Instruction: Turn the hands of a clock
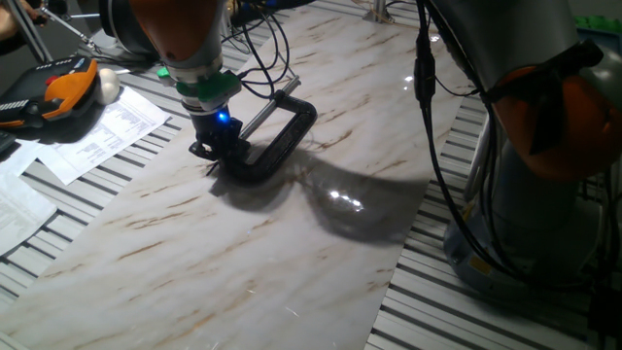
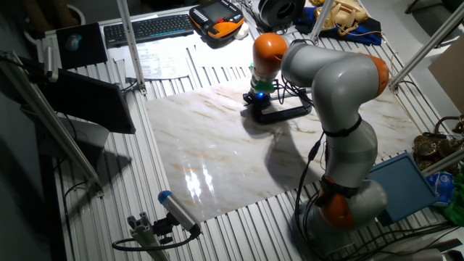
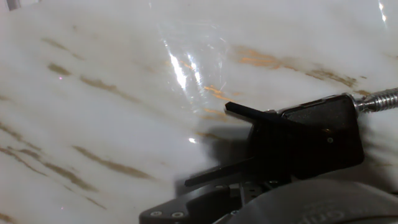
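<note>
A black C-clamp [image 1: 284, 134] hangs just above the marble board [image 1: 292, 253]; it also shows in the other fixed view [image 2: 288, 112]. My gripper [image 1: 211, 156] is down at the clamp's near end, right over its jaw, with a blue light on the hand. In the hand view a small black block [image 3: 308, 143] sits against the clamp screw [image 3: 380, 99], and two thin black pointers [image 3: 241, 110] stick out of it to the left. The block looks like part of the clamp. My fingertips are hidden, so I cannot tell whether the gripper is open or shut.
Papers [image 1: 97, 136] and an orange-black pendant [image 1: 49, 92] lie at the left. Cables [image 1: 262, 49] hang behind the clamp. My arm's base [image 1: 544, 165] stands at the right. A keyboard [image 2: 148, 27] and a blue-tipped tool [image 2: 174, 210] lie off the board.
</note>
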